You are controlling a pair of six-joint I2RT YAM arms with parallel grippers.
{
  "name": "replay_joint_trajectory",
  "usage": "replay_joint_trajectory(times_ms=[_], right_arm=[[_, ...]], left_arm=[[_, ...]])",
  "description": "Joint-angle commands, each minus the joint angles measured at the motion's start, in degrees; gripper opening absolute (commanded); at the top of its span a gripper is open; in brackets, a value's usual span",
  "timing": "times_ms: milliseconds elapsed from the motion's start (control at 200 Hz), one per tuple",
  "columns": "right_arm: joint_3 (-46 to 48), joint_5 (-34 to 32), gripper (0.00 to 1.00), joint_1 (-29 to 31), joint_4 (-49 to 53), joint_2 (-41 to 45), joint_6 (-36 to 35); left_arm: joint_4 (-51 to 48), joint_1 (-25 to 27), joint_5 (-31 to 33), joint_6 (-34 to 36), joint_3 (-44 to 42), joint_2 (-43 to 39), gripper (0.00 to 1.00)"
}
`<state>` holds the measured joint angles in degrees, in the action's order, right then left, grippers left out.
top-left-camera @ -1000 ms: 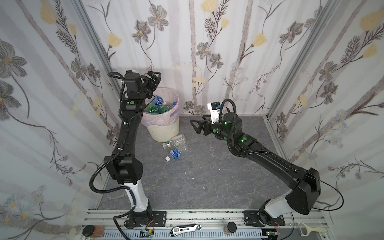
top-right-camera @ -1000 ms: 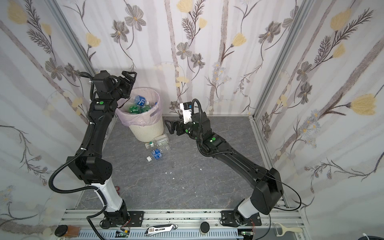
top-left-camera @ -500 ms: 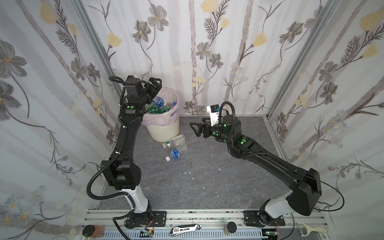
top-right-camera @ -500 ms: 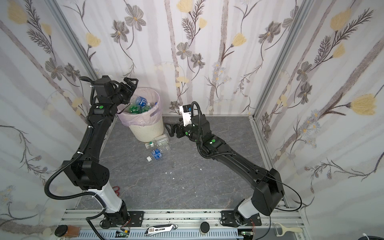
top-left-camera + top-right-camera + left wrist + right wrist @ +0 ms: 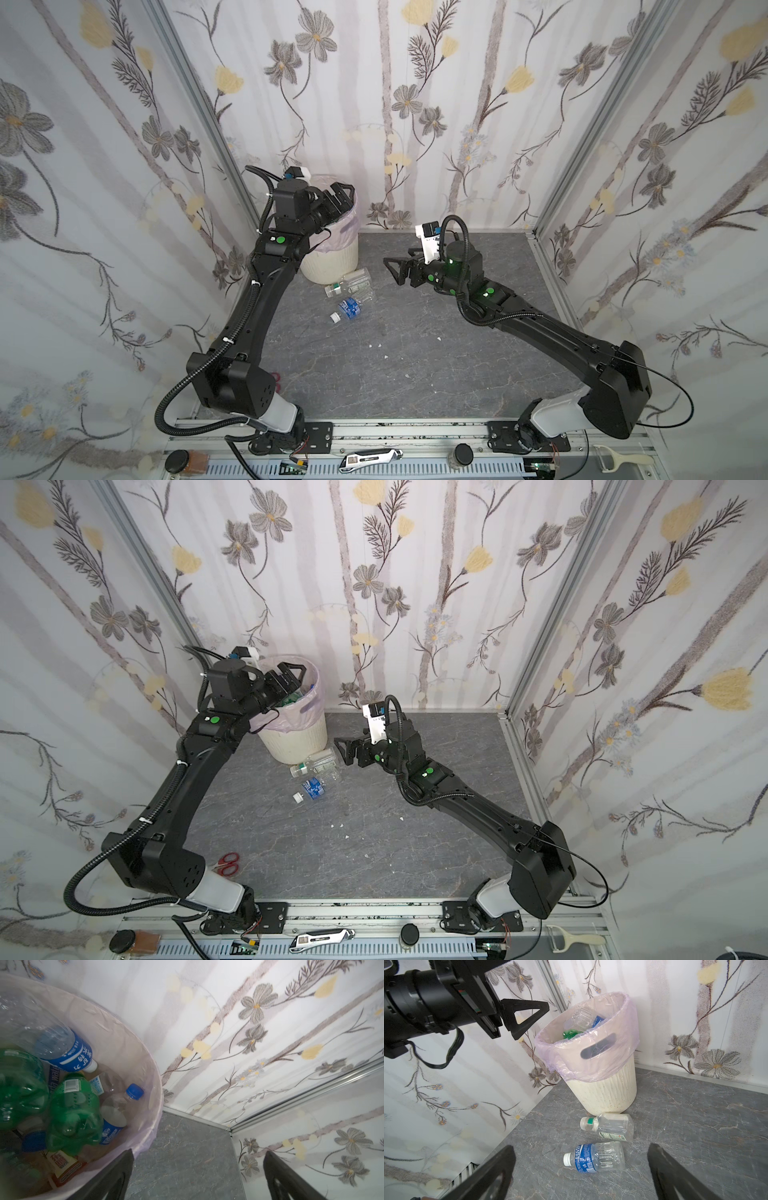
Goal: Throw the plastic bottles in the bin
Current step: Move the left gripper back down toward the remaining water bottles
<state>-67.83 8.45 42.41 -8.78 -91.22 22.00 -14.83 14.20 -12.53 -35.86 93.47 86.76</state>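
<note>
The cream ribbed bin (image 5: 332, 259) (image 5: 297, 739) (image 5: 608, 1095) with a pink bag stands in the back left corner. It holds several plastic bottles: green ones (image 5: 72, 1113), a clear blue-labelled one (image 5: 62, 1047), a blue-capped one (image 5: 135, 1092). On the floor in front of it lie a clear bottle with a green neck ring (image 5: 349, 282) (image 5: 610, 1127) and a blue-labelled bottle (image 5: 349, 309) (image 5: 596, 1157). My left gripper (image 5: 343, 195) (image 5: 293, 673) (image 5: 198, 1152) hangs open and empty above the bin's rim. My right gripper (image 5: 398, 262) (image 5: 348, 746) (image 5: 581, 1148) is open and empty, right of the floor bottles and facing them.
Flowered walls with aluminium posts close in the grey floor (image 5: 415, 353) on three sides. Red scissors (image 5: 227, 864) lie by the left arm's base. Small white scraps (image 5: 379, 345) dot the floor. A utility knife (image 5: 370, 457) and a peeler (image 5: 619, 459) rest on the front rail.
My left gripper has swung right and down, from beside the bin's left rim to over its mouth. The right gripper has sunk a little towards the floor bottles. Both stayed open.
</note>
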Motion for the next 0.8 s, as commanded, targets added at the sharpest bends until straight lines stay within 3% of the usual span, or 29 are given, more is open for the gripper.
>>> replay_joint_trajectory(times_ms=[0, 400, 794], right_arm=[[2.35, -1.94, 1.00, 0.04, -2.76, 2.44, -0.33], [12.87, -4.20, 1.00, -0.12, -2.32, 8.49, -2.14], [23.18, -4.84, 1.00, -0.06, -2.56, 12.64, -3.36]], left_arm=[[-2.49, 3.88, 6.16, 8.56, -2.95, -1.71, 1.00], [-7.69, 14.01, 16.13, 18.01, -16.73, -4.76, 1.00], [-15.69, 15.15, 22.38, 22.32, -22.62, -0.72, 1.00]])
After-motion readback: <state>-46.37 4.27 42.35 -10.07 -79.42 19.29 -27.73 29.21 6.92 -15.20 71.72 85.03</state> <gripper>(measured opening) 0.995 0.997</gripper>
